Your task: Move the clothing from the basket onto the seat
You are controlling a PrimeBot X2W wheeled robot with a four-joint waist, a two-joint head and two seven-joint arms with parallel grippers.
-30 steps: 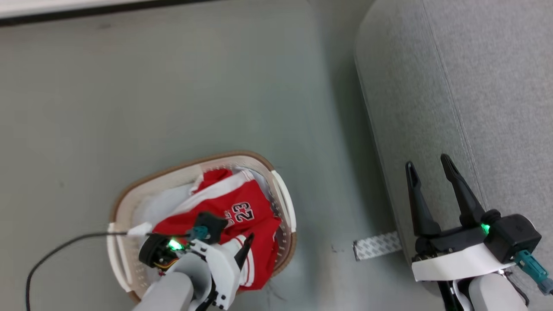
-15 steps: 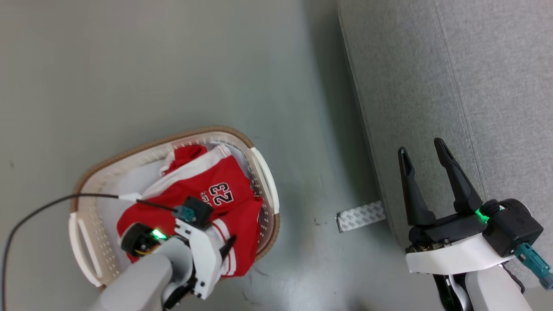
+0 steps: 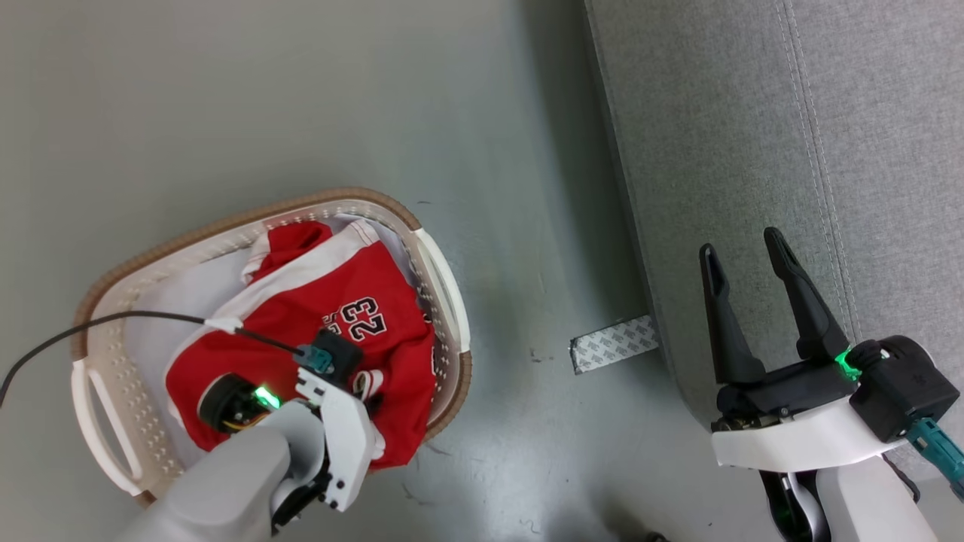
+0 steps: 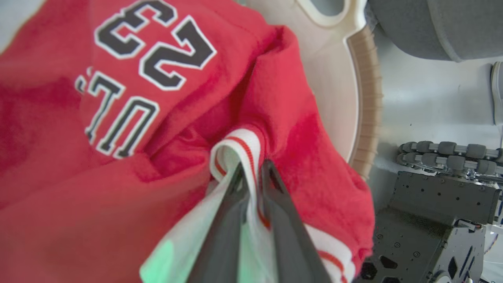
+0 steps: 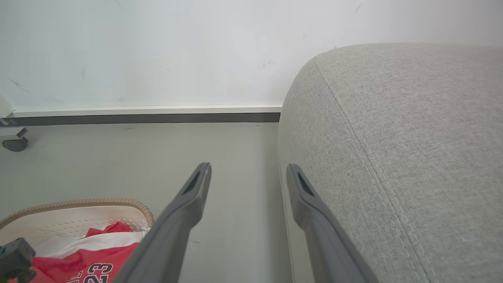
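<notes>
The red clothing [image 3: 331, 301] with "23" lettering lies heaped in the cream basket [image 3: 226, 222] on the floor at lower left. My left gripper [image 3: 369, 388] is down in the basket. In the left wrist view it [image 4: 253, 173] is shut on a fold of the clothing's [image 4: 137, 98] white-and-red striped trim, near the basket's brown rim [image 4: 365, 98]. My right gripper [image 3: 742, 245] stands open and holds nothing, above the edge of the grey seat [image 3: 753, 113]. The right wrist view has the open right gripper [image 5: 248, 168] beside the seat's rounded arm [image 5: 393, 137].
A white fabric pad [image 3: 173, 301] lines the basket under the clothing. A patterned grey strip [image 3: 614, 342] lies on the floor by the seat's base. A black cable [image 3: 113, 324] runs over the basket. My wheeled base [image 4: 432, 204] is beside the basket. A wall skirting [image 5: 141, 116] runs behind.
The head camera has shifted, so the basket sits further left and higher. My left gripper has gone from open to shut on the striped trim. The right gripper stays open.
</notes>
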